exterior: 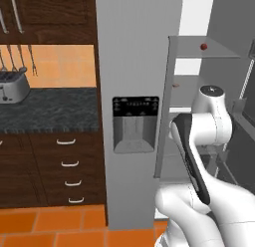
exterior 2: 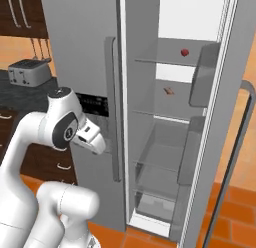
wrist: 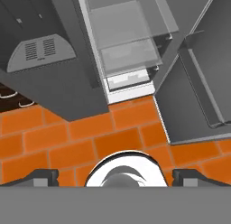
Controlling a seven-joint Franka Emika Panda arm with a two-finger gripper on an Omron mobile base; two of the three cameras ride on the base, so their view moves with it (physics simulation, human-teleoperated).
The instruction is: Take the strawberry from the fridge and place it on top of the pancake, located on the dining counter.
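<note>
- The tiny dark red strawberry [exterior 2: 184, 52] sits far back on the tall grey fridge's [exterior 2: 80, 52] upper glass shelf; a clumsy reach could roll it away.
- The two-finger gripper [wrist: 115, 177], spread wide and empty, points floorward; swinging up risks clipping the open door [exterior 2: 220, 142].

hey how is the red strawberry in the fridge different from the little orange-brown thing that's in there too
The strawberry is dark red and roundish; the orange-brown item is flat and paler. The strawberry sits on the upper glass shelf, the orange-brown item on the shelf below it. In the right base view the strawberry lies further right, nearer the door bins, than the orange-brown item. Both are tiny, rest loose on glass shelves in the open fridge, and neither is touched by the gripper, which is open.
</note>
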